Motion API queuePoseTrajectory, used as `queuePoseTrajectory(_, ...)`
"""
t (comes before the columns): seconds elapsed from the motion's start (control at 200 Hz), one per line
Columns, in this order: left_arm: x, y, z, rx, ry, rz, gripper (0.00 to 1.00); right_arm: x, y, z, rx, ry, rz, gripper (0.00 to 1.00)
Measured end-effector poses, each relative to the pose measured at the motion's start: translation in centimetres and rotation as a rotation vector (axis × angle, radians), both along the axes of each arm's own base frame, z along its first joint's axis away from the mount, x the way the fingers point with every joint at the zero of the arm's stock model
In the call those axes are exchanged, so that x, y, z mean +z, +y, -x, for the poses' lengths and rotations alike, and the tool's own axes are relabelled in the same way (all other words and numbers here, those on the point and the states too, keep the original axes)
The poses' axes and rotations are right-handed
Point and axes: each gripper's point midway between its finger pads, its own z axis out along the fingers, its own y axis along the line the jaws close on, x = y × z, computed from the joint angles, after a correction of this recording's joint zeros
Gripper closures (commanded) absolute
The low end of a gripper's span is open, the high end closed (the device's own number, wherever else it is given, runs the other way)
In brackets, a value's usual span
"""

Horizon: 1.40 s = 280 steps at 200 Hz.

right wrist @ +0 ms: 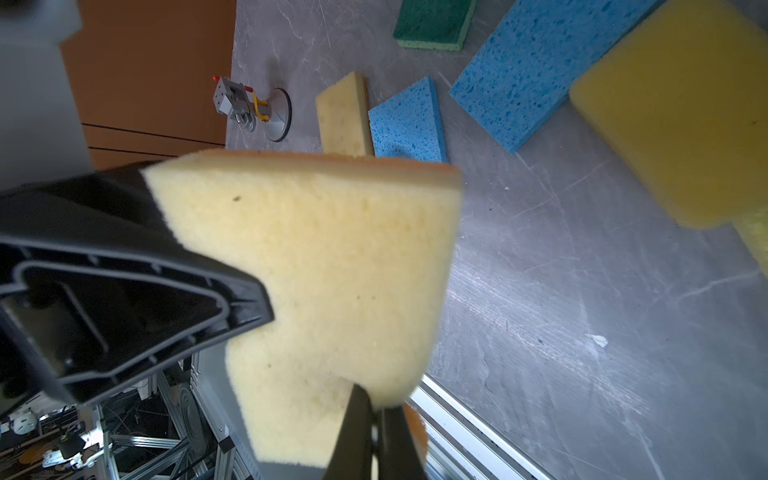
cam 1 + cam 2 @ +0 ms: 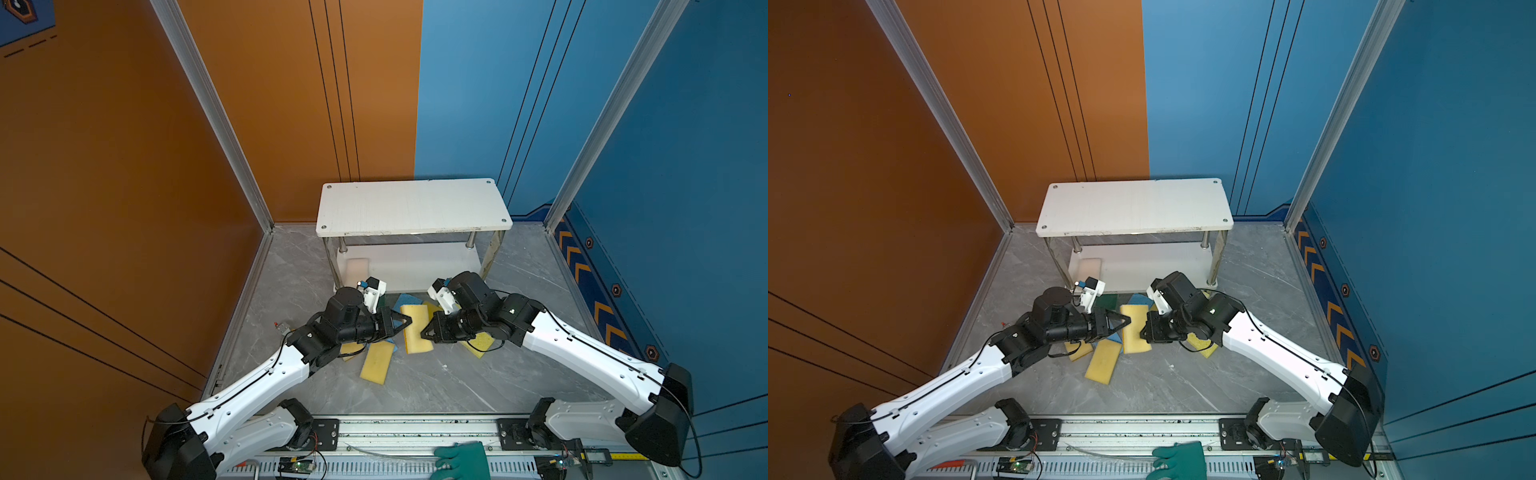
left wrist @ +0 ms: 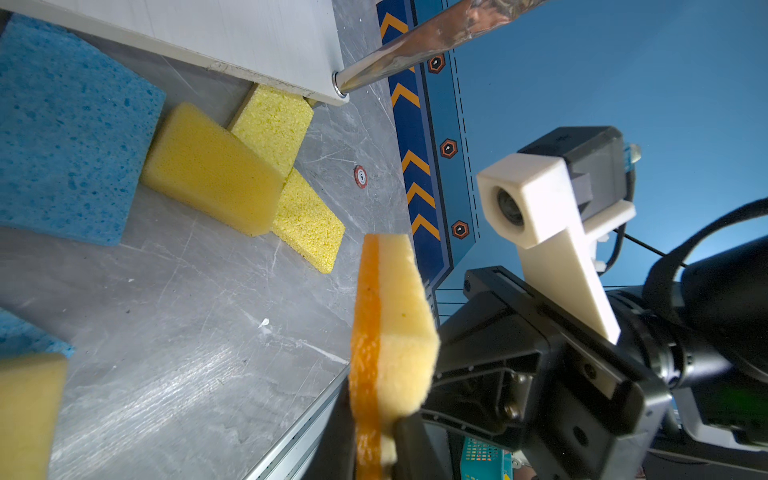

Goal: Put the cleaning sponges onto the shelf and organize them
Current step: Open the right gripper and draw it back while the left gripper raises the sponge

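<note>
Yellow sponges [image 2: 376,361], six, counting the lifted sponge [image 3: 395,332] pinched in the fingers [image 1: 174,232] of both left gripper [image 2: 409,321] and right gripper [image 2: 423,332]. Blue sponges [image 1: 515,70], two, below the fingers. Dark green sponge [image 1: 432,20], one. Pink-beige sponge [image 2: 357,268], one. Shelf [image 2: 411,208], one; chrome posts [image 2: 492,255], four. Green glove [image 2: 467,459], one.

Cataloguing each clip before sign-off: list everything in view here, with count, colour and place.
shelf: 1, white with chrome posts, back of the table
pink-beige sponge: 1, lower board, left-arm end
held yellow sponge: 1, pale, orange-backed, between both grippers
other yellow sponges: 5, table; two by the left arm, three by the right arm
blue sponges: 2, light blue, table
green sponge: 1, dark, table before the shelf
glove: 1, teal-green, front rail
metal fixture: 1, grey, table by the orange wall
left gripper: 1, black, shut on the held yellow sponge
right gripper: 1, black, shut on it too
</note>
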Motion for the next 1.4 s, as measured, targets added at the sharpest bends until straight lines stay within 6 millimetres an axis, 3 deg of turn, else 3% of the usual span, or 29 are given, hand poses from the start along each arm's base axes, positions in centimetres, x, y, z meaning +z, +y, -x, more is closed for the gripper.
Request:
queuePoseTrajectory(0.25, 0.0, 0.4, -0.5, 0.025, 0.018, 0.009, 0.9, 1.5, -0.2, -0.4, -0.026, 0.001, -0.02, 0.64)
queuePoseTrajectory(0.591, 1.9, 1.3, -1.9, 0.138, 0.037, 0.057, 0.92, 7.7, -3.8, -4.8, -0.151, -0.043, -0.186, 0.3)
queuePoseTrajectory(0.816, 4.5, 2.9, -2.9, 0.224, 0.029, 0.167, 0.91, 10.3, -4.8, -4.1, -0.16, -0.089, -0.242, 0.26)
queuePoseTrajectory(0.971, 5.1, 3.8, -4.2, 0.26, 0.073, 0.257, 0.91, 11.9, -5.8, -3.6, -0.232, -0.135, -0.291, 0.26)
queuePoseTrajectory(1.181, 6.3, 4.8, -5.2, 0.259, 0.101, 0.327, 0.91, 12.1, -6.5, -3.4, -0.318, -0.156, -0.346, 0.24)
queuePoseTrajectory(1.316, 7.3, 5.0, -4.8, 0.262, 0.108, 0.365, 0.91, 11.9, -6.4, -3.8, -0.344, -0.166, -0.368, 0.13)
queuePoseTrajectory(1.402, 7.8, 5.1, -4.5, 0.255, 0.103, 0.378, 0.91, 12.1, -6.6, -3.7, -0.345, -0.185, -0.385, 0.12)
